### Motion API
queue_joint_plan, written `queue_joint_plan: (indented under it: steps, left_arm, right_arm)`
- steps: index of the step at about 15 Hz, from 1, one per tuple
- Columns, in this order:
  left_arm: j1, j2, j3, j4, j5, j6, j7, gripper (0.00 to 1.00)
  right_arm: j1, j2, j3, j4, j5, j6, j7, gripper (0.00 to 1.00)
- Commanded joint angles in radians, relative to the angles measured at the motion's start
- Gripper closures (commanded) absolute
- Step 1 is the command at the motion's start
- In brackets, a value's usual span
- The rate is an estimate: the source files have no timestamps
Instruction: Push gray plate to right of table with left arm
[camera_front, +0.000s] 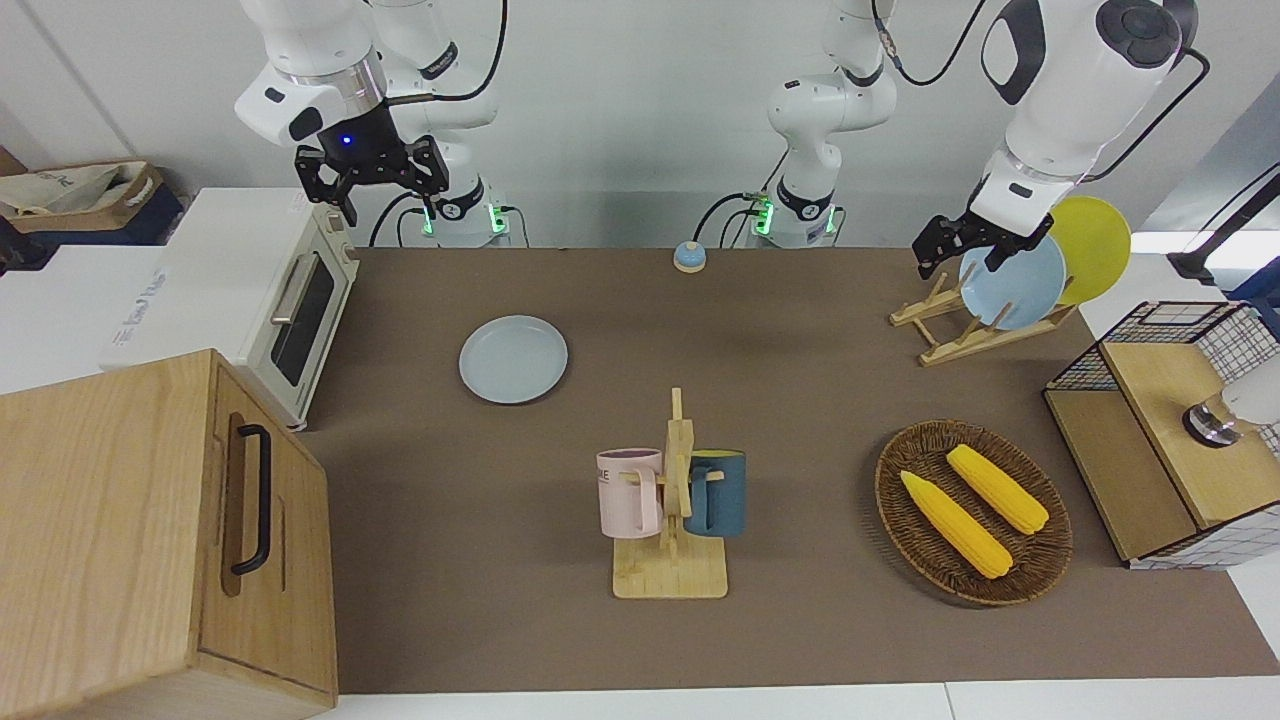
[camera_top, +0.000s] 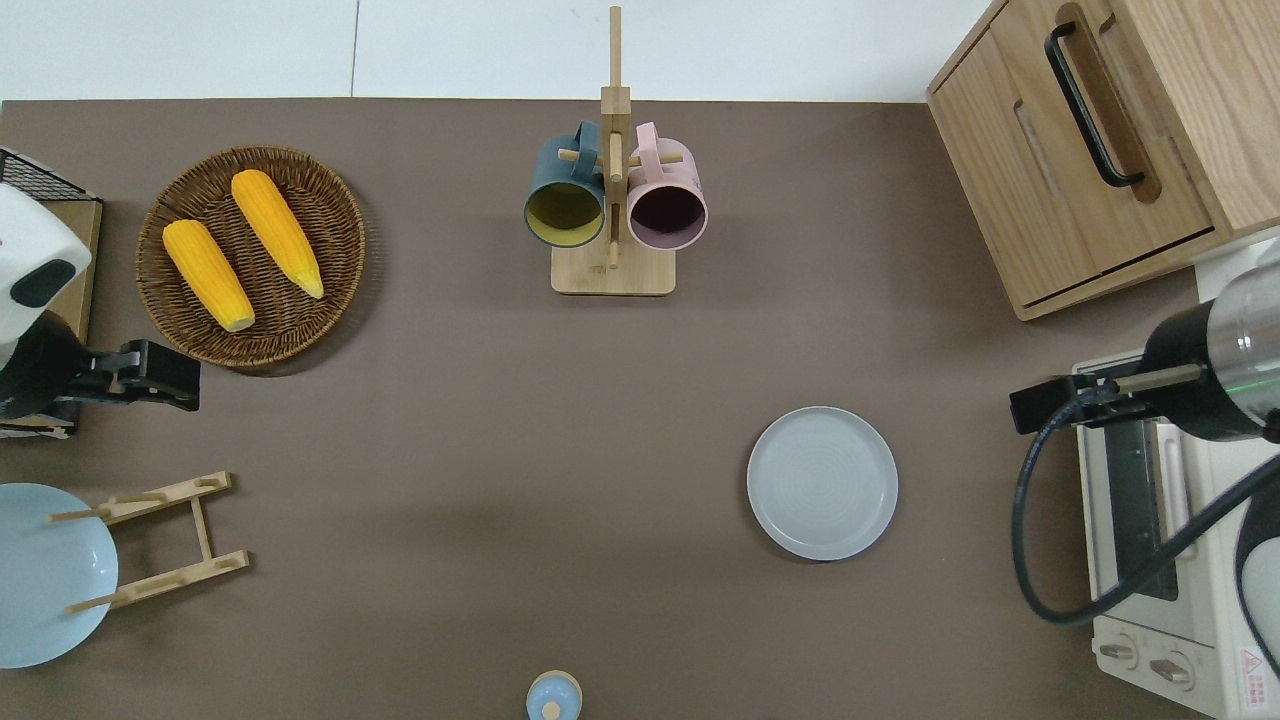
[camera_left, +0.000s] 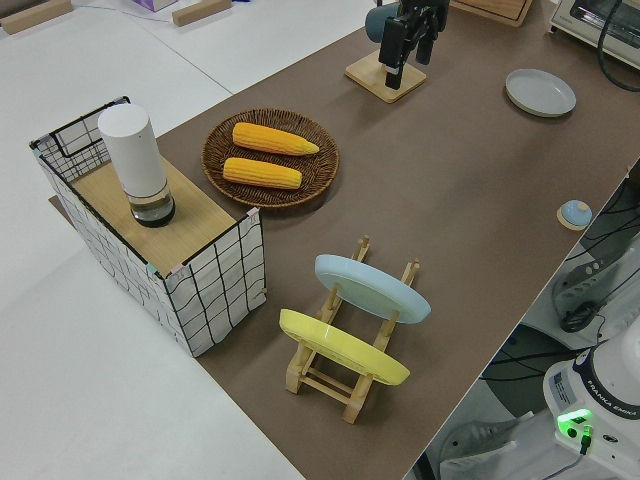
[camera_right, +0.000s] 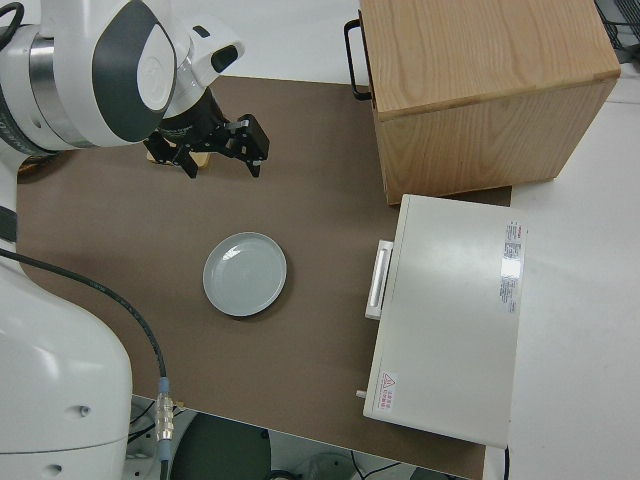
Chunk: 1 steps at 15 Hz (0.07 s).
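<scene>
The gray plate (camera_front: 513, 359) lies flat on the brown table (camera_front: 800, 400), toward the right arm's end, beside the toaster oven; it also shows in the overhead view (camera_top: 822, 483). My left gripper (camera_front: 955, 252) is open and empty, up in the air. In the overhead view, the left gripper (camera_top: 150, 368) is over the table's left-arm end, beside the corn basket, far from the plate. My right arm is parked, its gripper (camera_front: 378, 185) open.
A toaster oven (camera_front: 290, 300) and a wooden cabinet (camera_front: 160, 530) stand at the right arm's end. A mug rack (camera_front: 672, 500) stands mid-table. At the left arm's end are a wicker basket (camera_front: 885, 490) with two corn cobs, a rack with a sky-blue plate (camera_front: 1020, 285) and a yellow plate (camera_front: 1095, 245), and a wire box (camera_front: 1170, 430).
</scene>
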Motion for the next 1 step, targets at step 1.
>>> queue_joint_plan:
  steps: [1]
  left_arm:
    - [0.011, -0.022, -0.003, -0.023, -0.016, 0.021, 0.017, 0.00]
  right_arm:
    - [-0.020, -0.006, 0.015, 0.004, 0.010, -0.013, 0.000, 0.017]
